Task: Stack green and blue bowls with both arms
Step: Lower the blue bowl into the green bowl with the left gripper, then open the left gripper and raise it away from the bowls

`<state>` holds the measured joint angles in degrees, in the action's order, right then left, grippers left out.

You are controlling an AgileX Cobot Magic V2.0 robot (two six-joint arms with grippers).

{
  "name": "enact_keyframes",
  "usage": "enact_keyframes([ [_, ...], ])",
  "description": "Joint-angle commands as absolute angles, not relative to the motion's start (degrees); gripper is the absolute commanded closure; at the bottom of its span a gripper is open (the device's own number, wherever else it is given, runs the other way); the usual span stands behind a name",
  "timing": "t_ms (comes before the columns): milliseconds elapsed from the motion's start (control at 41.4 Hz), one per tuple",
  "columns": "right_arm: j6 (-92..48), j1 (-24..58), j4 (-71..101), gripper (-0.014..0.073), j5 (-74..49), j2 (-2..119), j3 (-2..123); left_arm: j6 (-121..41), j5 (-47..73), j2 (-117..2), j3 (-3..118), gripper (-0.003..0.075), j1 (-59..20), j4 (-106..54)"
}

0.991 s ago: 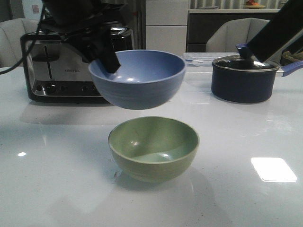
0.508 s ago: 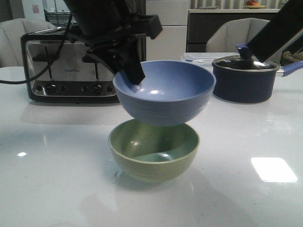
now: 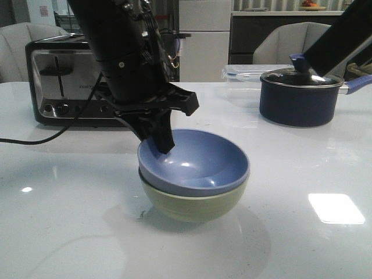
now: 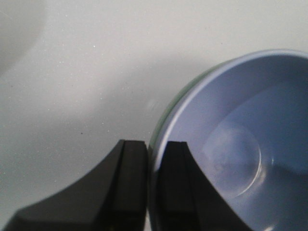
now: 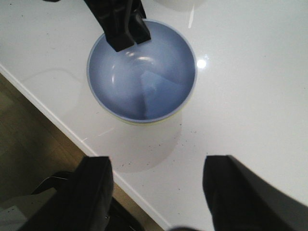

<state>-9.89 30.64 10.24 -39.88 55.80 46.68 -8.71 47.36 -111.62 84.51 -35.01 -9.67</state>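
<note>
The blue bowl (image 3: 195, 163) sits nested inside the green bowl (image 3: 192, 203) at the table's middle. My left gripper (image 3: 160, 139) is shut on the blue bowl's far-left rim, one finger inside and one outside. In the left wrist view the fingers (image 4: 132, 163) pinch the blue bowl's rim (image 4: 226, 139), with a sliver of the green bowl (image 4: 163, 118) showing beneath. The right wrist view looks down on the blue bowl (image 5: 142, 70) from high above; my right gripper (image 5: 156, 168) is open and empty. The right arm (image 3: 340, 38) is raised at the far right.
A black and steel toaster (image 3: 58, 81) stands at the back left. A dark navy pot (image 3: 299, 96) with a glass lid stands at the back right, a clear container (image 3: 244, 72) behind it. The table's front edge (image 5: 72, 130) shows in the right wrist view.
My left arm has moved right and down with the blue bowl, from above the green bowl to nested inside it. The right arm has not moved.
</note>
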Motion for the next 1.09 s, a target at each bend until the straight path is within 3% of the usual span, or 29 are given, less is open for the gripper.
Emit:
enact_keyframes([
  [0,-10.6,30.7,10.2,0.0077,-36.9,54.8,48.3,-8.6,46.6,-108.2,86.4,0.0372,-35.4,-10.5],
  [73,-10.6,30.7,10.2,0.0077,-36.9,54.8,48.3,-8.6,47.2,-107.2,86.4,0.0307,-35.4,-9.2],
  [435,-10.6,30.7,10.2,0.0077,-36.9,54.8,48.3,-8.6,49.8,-91.1,84.1,0.0319,-35.4,-4.5],
  [1064,-10.6,30.7,10.2,0.0077,-36.9,54.8,48.3,-8.3,40.7,-54.1,49.4,0.0319,-35.4,-2.0],
])
